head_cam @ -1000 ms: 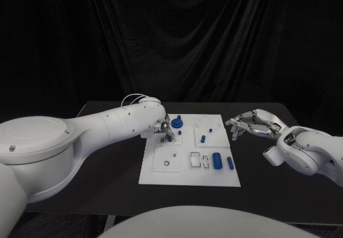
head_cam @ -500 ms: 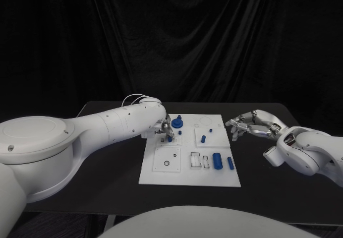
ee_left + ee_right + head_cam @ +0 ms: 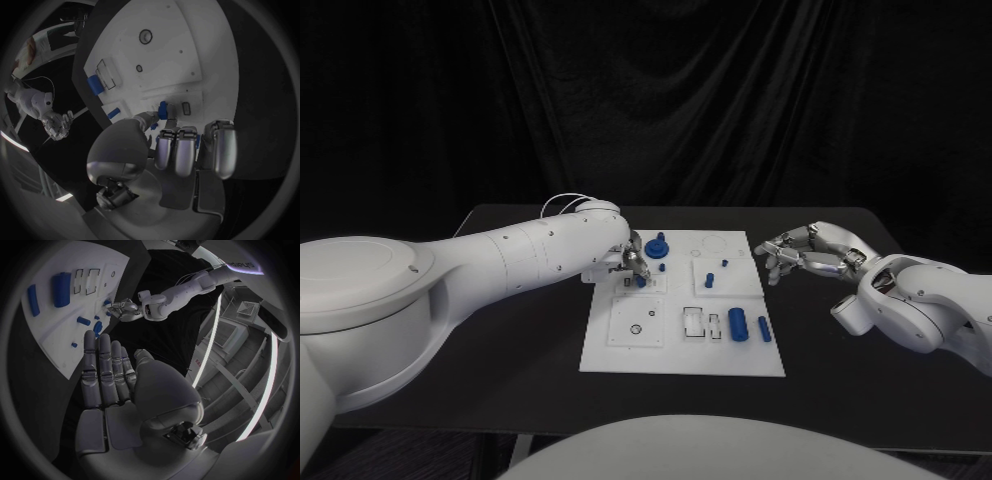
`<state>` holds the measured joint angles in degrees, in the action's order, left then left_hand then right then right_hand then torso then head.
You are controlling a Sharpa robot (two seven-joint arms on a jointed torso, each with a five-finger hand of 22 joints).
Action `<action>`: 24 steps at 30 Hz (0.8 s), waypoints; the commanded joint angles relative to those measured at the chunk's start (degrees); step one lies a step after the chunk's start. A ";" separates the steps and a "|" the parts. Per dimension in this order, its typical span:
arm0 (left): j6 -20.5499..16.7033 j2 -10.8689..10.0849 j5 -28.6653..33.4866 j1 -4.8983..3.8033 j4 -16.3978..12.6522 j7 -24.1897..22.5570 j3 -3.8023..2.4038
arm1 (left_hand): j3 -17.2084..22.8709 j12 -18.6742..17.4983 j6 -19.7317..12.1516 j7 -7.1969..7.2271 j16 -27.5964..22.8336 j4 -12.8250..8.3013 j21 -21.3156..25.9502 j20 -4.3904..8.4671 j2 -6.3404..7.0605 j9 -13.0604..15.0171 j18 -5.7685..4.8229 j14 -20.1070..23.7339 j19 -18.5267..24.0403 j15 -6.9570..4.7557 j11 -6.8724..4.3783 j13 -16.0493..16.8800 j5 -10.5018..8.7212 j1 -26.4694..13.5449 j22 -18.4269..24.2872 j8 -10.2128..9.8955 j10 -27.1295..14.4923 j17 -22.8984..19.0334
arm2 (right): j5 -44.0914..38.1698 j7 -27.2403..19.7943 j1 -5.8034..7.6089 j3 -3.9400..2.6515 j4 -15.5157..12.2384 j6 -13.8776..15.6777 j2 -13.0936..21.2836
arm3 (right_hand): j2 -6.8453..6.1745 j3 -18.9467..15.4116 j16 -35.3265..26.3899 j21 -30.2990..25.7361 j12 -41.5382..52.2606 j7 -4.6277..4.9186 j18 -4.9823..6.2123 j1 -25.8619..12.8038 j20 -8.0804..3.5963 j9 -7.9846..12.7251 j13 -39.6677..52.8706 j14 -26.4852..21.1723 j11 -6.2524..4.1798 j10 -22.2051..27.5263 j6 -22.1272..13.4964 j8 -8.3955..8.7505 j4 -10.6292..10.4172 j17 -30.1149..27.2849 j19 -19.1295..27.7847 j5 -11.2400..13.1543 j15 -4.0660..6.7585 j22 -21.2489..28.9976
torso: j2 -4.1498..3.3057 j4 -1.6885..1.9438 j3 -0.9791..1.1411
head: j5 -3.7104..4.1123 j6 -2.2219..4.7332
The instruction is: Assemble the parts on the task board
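The white task board (image 3: 668, 345) lies mid-table. My left hand (image 3: 630, 262) hovers low over its far left corner, fingers curled; in the left wrist view the thumb and fingers (image 3: 176, 147) pinch a small blue part (image 3: 163, 109) at the board (image 3: 162, 50), beside a small slot. A blue round knob (image 3: 656, 243) stands just beyond that hand. Small blue pegs (image 3: 711, 279) stand on the far right of the board. A thick blue cylinder (image 3: 737, 324) and a slimmer one (image 3: 764, 329) lie near its right edge. My right hand (image 3: 798, 252) hangs off the board's right side, holding nothing, fingers partly curled and close together.
The black table (image 3: 516, 330) runs around the board with bare room on both sides and in front. Empty rectangular and round recesses (image 3: 695, 320) mark the board's near half. A dark curtain closes the back.
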<state>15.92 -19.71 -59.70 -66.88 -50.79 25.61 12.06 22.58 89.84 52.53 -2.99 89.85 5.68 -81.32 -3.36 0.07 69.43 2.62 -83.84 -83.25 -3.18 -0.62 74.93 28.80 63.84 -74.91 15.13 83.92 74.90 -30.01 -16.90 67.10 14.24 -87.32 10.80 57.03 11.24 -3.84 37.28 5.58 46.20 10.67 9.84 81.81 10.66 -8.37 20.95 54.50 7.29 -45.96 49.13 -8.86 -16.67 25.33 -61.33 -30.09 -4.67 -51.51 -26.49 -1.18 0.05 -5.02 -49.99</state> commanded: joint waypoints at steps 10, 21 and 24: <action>-20.65 -6.27 0.37 0.14 -8.93 -3.67 -0.01 | 2.94 0.16 0.59 0.24 0.15 -1.32 0.66 0.55 0.90 1.00 -0.03 -6.16 -0.02 -0.58 -0.58 15.07 -0.42 -1.68 -11.66 0.86 6.08 15.10 | -0.15 1.00 -0.24 -0.05 0.11 -0.55 0.44 | 0.11 0.36 -0.21 -0.12 -0.28 0.17 0.41 0.60 0.07 0.07 -0.07 -0.43 0.08 0.33 -0.22 0.22 0.06 -0.08 0.43 0.10 -0.07 0.09 | 0.00 0.02 0.01 | 0.45 -0.01; -27.29 -8.19 0.37 0.15 -11.54 -4.48 0.00 | 2.95 0.16 0.54 0.24 0.15 -0.29 1.05 0.64 1.09 1.27 0.06 -6.16 0.16 -0.65 -0.61 15.07 -0.56 -2.32 -11.52 0.99 6.08 15.10 | -0.15 1.10 -0.27 -0.05 0.13 -0.57 0.32 | 0.07 0.38 -0.24 -0.14 -0.30 0.20 0.40 0.61 0.08 0.09 -0.08 -0.48 0.10 0.37 -0.24 0.24 0.05 -0.10 0.47 0.11 -0.09 0.10 | 0.16 0.10 0.02 | 0.32 -0.01; -27.51 -8.14 0.37 0.17 -11.48 -4.50 0.01 | 2.92 0.16 0.39 0.22 0.15 0.31 1.55 0.66 0.99 1.39 0.18 -6.16 0.47 -0.66 -0.61 15.07 -0.89 -2.53 -11.34 0.99 6.08 15.10 | -0.15 1.12 -0.27 -0.05 0.03 -0.51 0.40 | 0.07 0.38 -0.24 -0.14 -0.30 0.20 0.40 0.61 0.08 0.09 -0.08 -0.48 0.10 0.37 -0.24 0.24 0.05 -0.10 0.47 0.11 -0.09 0.10 | 0.15 0.13 0.04 | 0.32 -0.01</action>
<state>-8.41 -27.95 -59.68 -66.78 -62.13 22.52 12.12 25.63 89.84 53.03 -3.10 89.85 5.62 -79.97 -2.75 0.88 70.67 2.61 -84.05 -83.04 -3.38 -0.82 74.93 28.07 61.80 -74.90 15.76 84.13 74.90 -30.01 -16.49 67.00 14.24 -87.17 10.68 57.33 11.24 -3.84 37.28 5.58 46.20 10.67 9.84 81.81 10.66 -8.38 20.95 54.48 7.29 -45.96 49.13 -8.86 -16.67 25.31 -61.33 -30.09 -4.69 -51.46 -26.36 -1.09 0.05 -4.70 -49.99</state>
